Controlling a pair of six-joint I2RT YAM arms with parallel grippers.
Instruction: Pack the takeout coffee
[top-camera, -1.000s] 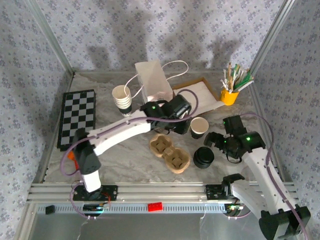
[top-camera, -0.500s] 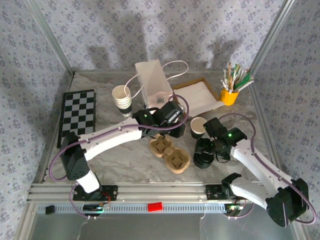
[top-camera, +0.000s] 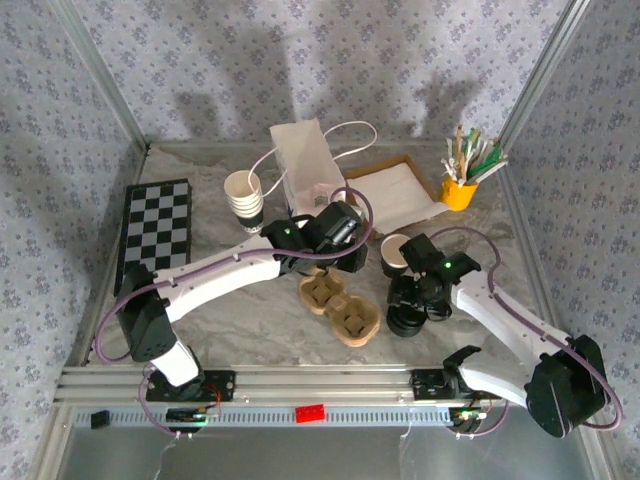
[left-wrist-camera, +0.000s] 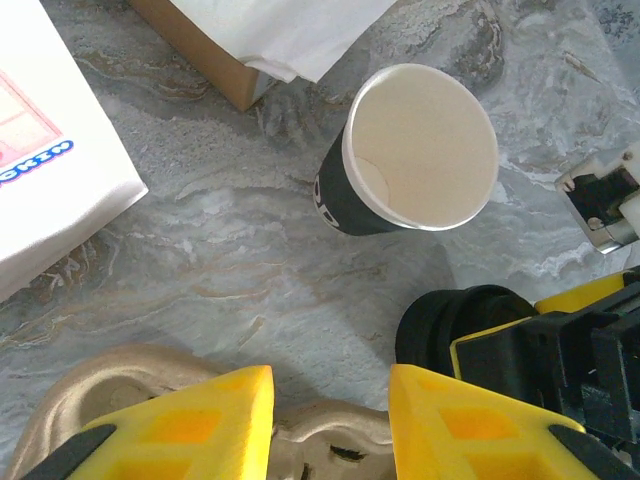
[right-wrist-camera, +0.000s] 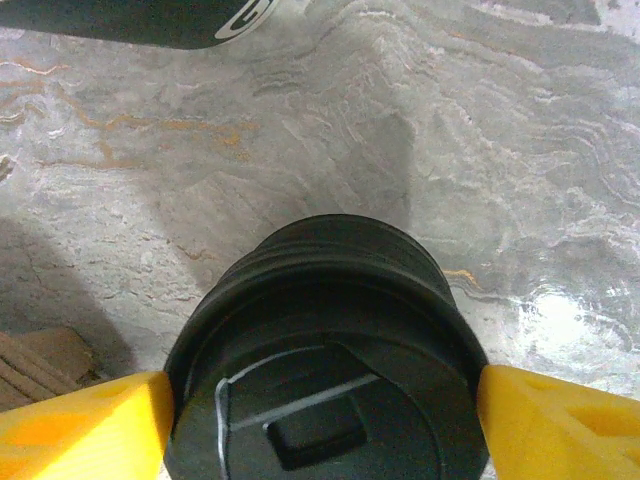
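Right arm has come down and a little to the left since a second ago, and it's over the stack of black lids (top-camera: 405, 320) now. Left to right: the left end effector (left-wrist-camera: 330, 425) hovers above the far end of the pulp tray (top-camera: 342, 308), partly open with nothing between its fingers. The tray lies mid-bench, both pockets bare. Just right of its far end the paper cup (left-wrist-camera: 420, 145) stands upright on the bench, lidless, not in the tray. Near side of the cup, the right end effector (right-wrist-camera: 325, 410) straddles the lid stack, yellow fingers (right-wrist-camera: 80, 425) right up against the top lid's sides. Can't tell if it's actually squeezing.
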